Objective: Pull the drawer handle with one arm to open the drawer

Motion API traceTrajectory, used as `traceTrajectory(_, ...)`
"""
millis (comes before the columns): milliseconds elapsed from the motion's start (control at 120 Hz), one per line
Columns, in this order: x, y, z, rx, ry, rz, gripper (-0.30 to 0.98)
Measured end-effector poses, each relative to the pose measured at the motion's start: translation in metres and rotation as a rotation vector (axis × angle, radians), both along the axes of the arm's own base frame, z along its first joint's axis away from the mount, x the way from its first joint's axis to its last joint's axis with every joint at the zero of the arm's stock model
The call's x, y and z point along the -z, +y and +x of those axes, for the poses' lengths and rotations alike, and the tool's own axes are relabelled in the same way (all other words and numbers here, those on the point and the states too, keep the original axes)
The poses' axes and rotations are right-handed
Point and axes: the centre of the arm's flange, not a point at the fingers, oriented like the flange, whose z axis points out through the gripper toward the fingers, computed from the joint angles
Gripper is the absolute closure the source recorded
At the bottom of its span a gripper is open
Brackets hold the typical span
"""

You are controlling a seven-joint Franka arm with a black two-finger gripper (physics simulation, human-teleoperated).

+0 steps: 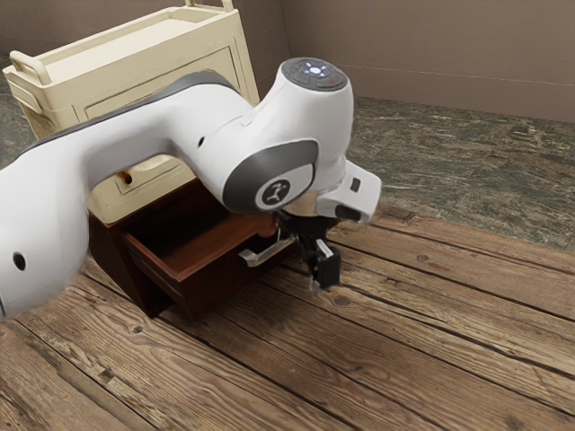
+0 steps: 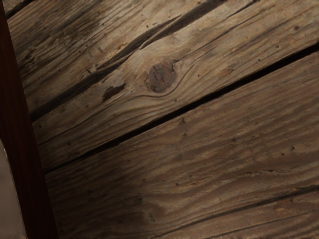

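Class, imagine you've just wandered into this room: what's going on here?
A robot arm is at work on a dark wooden drawer. Its black gripper is down by one end of the metal handle; whether it grips the handle is unclear. The drawer stands partly open, its inside visible.

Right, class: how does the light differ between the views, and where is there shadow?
Exterior view: brighter, with a pale gleam on the handle and the drawer in shadow inside; wrist view: dimmer overall, the planks lighter around the knot.
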Motion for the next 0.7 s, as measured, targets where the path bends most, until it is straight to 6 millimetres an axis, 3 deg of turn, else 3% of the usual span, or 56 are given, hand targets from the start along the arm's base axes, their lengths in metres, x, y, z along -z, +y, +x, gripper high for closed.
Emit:
traceTrajectory(150,-0.016,0.006,-0.005,-0.009,-0.026,-0.003,0.15)
traceTrajectory(258,-0.025,0.008,-0.009,-0.010,-0.038,-0.007,0.09)
traceTrajectory(475,-0.062,0.014,-0.025,-0.009,-0.082,-0.014,0.03)
traceTrajectory(517,-0.077,0.017,-0.026,-0.007,-0.098,-0.024,0.03)
traceTrajectory(700,-0.126,0.064,-0.046,-0.008,-0.116,-0.093,0.01)
